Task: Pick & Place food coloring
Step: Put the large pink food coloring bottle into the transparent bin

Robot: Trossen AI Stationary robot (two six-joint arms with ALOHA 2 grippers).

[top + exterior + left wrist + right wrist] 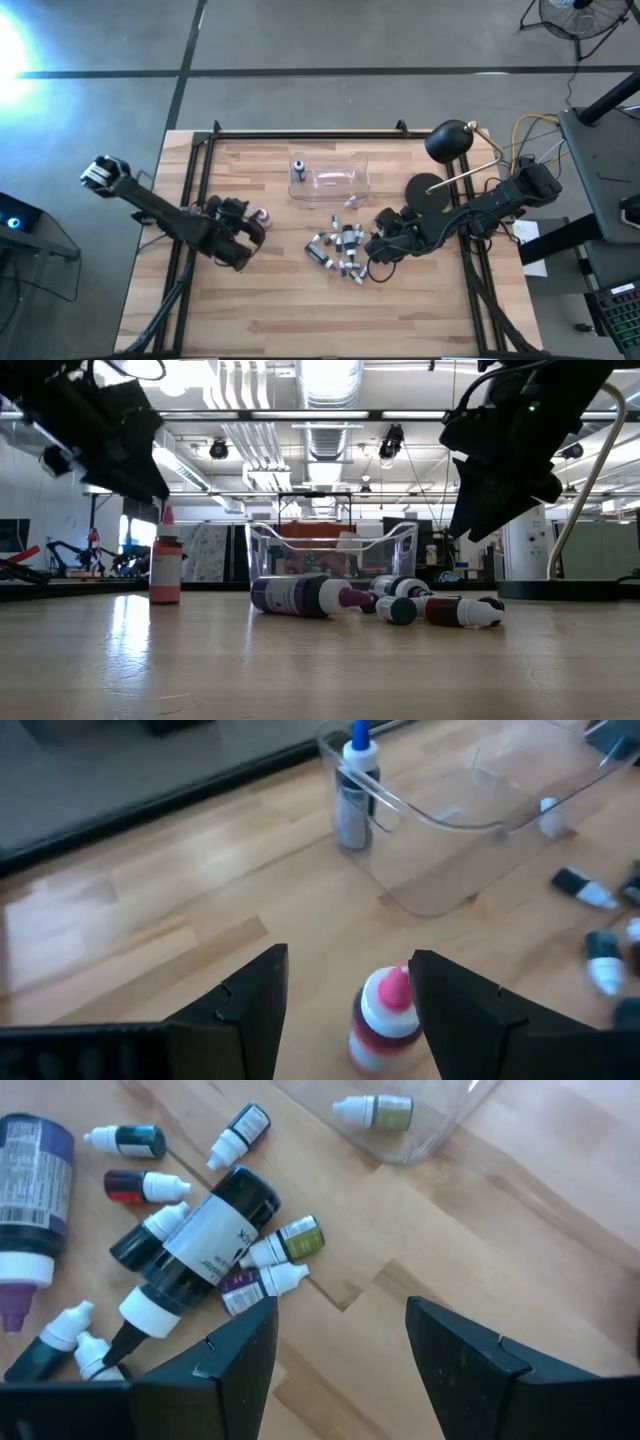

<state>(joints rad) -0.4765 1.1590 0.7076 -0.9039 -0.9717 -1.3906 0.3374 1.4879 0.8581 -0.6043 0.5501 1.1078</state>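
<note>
Several tiny food coloring bottles (pixel 340 250) lie in a heap on the table's middle, with two bigger dark bottles among them (pixel 200 1235). One pink-capped bottle (pixel 385 1015) stands upright on its base, apart to the left (pixel 165 570). My left gripper (pixel 350 990) is open above it, one finger on either side of the cap. My right gripper (pixel 340 1340) is open over bare wood just right of the heap (pixel 385 240). One greenish bottle (pixel 375 1110) lies inside the clear box (pixel 335 180).
The clear plastic box (pixel 480 810) sits toward the far edge, with a blue-capped bottle (pixel 355 780) upright at its left end. A black desk lamp (pixel 440 165) stands at the far right corner. Bare wood stretches along the near side (pixel 320 320).
</note>
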